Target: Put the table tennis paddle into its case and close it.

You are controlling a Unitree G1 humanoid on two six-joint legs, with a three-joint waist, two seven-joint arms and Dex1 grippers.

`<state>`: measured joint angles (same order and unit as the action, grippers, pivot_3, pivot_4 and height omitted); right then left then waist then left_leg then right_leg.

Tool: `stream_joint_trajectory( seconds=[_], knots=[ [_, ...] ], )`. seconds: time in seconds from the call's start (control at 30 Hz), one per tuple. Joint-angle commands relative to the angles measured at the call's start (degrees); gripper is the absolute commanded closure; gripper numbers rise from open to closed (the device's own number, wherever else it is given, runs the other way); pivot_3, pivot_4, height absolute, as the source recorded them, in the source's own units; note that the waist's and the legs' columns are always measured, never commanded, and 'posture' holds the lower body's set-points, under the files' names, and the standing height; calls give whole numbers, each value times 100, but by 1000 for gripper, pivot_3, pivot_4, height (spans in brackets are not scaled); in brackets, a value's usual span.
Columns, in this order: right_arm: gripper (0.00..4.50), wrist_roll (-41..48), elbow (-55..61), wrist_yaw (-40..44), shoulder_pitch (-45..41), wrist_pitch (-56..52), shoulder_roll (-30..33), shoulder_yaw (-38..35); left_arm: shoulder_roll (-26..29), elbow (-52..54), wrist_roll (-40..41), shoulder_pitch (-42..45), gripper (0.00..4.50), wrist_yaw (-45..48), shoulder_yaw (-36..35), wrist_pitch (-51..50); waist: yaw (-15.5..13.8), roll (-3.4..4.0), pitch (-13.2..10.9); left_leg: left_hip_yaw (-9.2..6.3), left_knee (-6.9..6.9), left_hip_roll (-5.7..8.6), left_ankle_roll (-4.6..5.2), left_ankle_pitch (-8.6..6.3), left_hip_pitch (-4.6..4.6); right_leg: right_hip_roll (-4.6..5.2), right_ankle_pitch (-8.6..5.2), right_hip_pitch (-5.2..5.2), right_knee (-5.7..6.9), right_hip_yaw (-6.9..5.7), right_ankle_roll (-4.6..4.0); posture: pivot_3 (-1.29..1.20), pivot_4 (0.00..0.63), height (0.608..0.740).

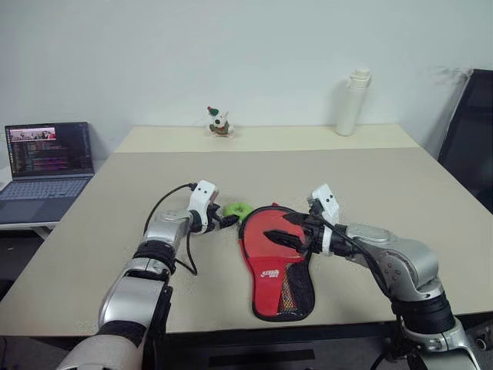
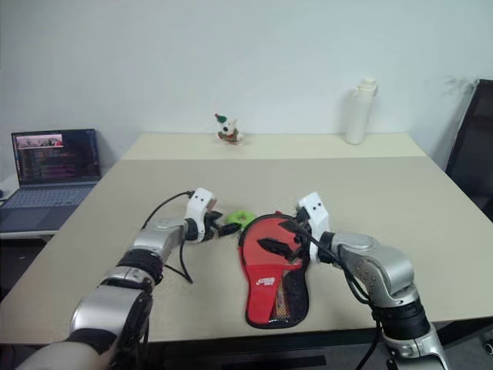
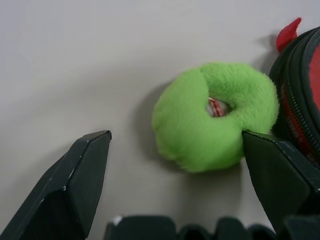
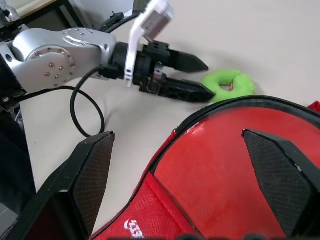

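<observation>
black-fingered left hand point(image 1: 229, 220) gapes beside the green charm point(image 1: 238, 209); right hand point(image 1: 291, 230) spread over the case point(image 1: 277, 266).

Both arms point(image 1: 146, 285) are silver metal with black joint bands; white wrist blocks point(image 1: 202, 202), black wedge fingers point(image 4: 177, 61), a looping black cable point(image 4: 85, 107), probably small screws.

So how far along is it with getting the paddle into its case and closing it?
Done: the paddle lies inside the case. In hand: nothing; the open left hand is at the green charm, the open right hand over the case. Left: close the case.
</observation>
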<state>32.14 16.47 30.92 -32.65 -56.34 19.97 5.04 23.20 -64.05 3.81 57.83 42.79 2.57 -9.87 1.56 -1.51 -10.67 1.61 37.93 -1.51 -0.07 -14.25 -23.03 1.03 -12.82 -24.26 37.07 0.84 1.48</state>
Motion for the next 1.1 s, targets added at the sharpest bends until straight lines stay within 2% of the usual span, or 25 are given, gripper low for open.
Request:
stream_joint_trajectory(
  seconds=[0.03,0.1,0.2,0.4,0.57,0.9,1.1],
  knots=[
    [0,-224,173,-104,-102,320,-50,146,-101,-304,-178,32,63,84,36,139,1,-1,1,0,1,0,0,0,1,0,0,2,1,-1,0,0,150,740],
    [0,-344,130,-135,-138,404,-92,246,-119,-365,-220,1,63,120,23,170,0,-2,2,0,2,0,0,0,2,0,-1,3,2,0,1,0,150,740],
    [0,-456,20,-162,-185,467,-206,365,-123,-391,-258,-32,624,148,-4,200,0,-4,3,0,2,0,0,0,3,0,0,4,2,-1,1,0,150,740],
    [0,-1095,-1034,-332,-286,694,-515,887,-107,-382,-280,-114,2747,182,-37,223,4,-13,13,1,5,-2,0,1,12,0,0,9,10,-1,0,0,150,740],
    [0,-1359,-1336,-307,-233,809,-580,1052,-88,-362,-287,-155,4449,137,-59,215,8,-16,17,2,6,-2,0,1,12,0,2,9,11,2,-2,0,150,740],
    [0,-1685,-1523,-362,-105,845,-800,1140,-83,-142,-89,-90,4483,-149,-382,157,15,-22,25,-2,9,-4,-1,1,20,-2,0,9,24,3,1,0,150,740],
    [0,-2244,-1761,-493,46,1150,-709,1477,-219,270,70,6,4483,-361,-574,-38,17,-26,27,-3,9,-4,-1,1,19,-2,0,9,24,2,1,0,150,740]
  ],
)
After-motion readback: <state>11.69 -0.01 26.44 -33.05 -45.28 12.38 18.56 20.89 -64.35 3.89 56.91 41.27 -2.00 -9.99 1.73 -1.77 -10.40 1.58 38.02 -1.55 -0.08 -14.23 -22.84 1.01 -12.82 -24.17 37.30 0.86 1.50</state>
